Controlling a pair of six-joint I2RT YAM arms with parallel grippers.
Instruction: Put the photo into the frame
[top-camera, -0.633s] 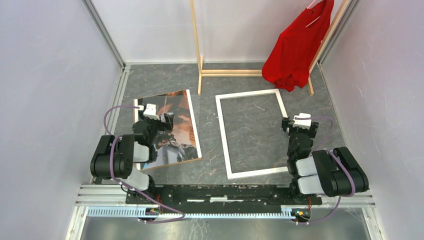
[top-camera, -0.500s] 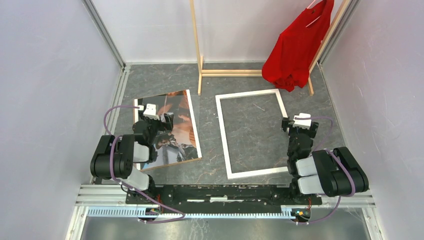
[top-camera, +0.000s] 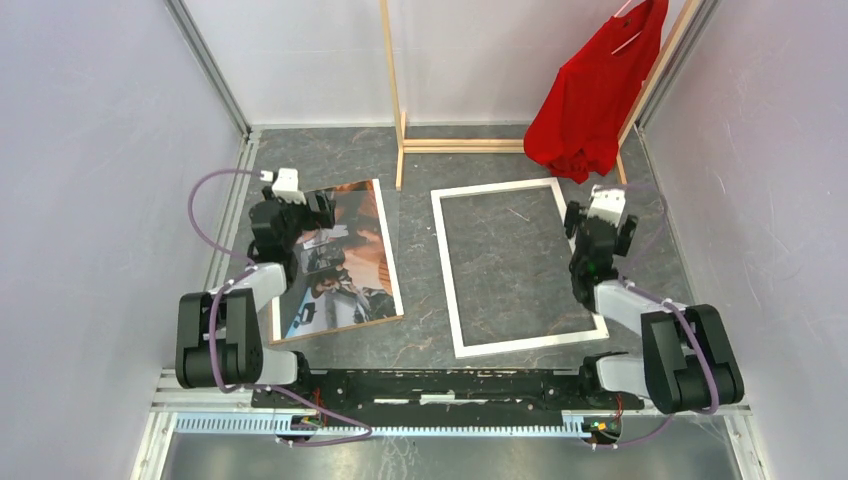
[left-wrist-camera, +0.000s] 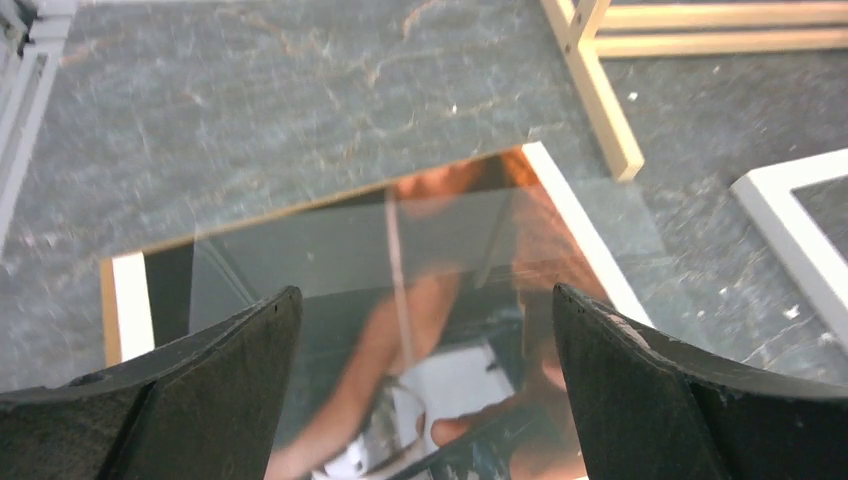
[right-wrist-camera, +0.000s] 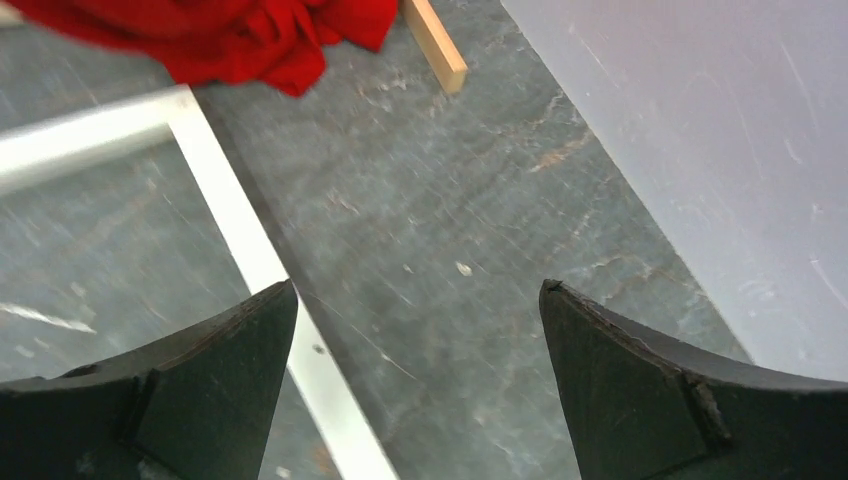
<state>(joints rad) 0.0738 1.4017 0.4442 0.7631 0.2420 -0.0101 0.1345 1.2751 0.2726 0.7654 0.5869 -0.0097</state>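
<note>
Well, the left pincer (left-wrist-camera: 425, 300) hangs with its jaws spread wide and nothing between them. It is right over the far end of the photo (top-camera: 365, 245), which lies flat and face up on the table (top-camera: 420, 345) beneath it. I'd say it is poised there to find an edge, since a flat sheet gives fingers little else to bite. The surface below it glares, so a clear cover may lie on top, though I cannot tell. Off to its right, across a strip of bare table, the frame (top-camera: 495, 188) lies white side up, apart from the photo. Table shows through its opening, so it looks ready to receive the print. The right pincer (right-wrist-camera: 415, 290) is likewise agape and empty, with the frame's right rail passing under its left finger, seemingly placed to steady it. Ahead of it a shirt (top-camera: 590, 100) hangs on a rack (top-camera: 393, 90).
</note>
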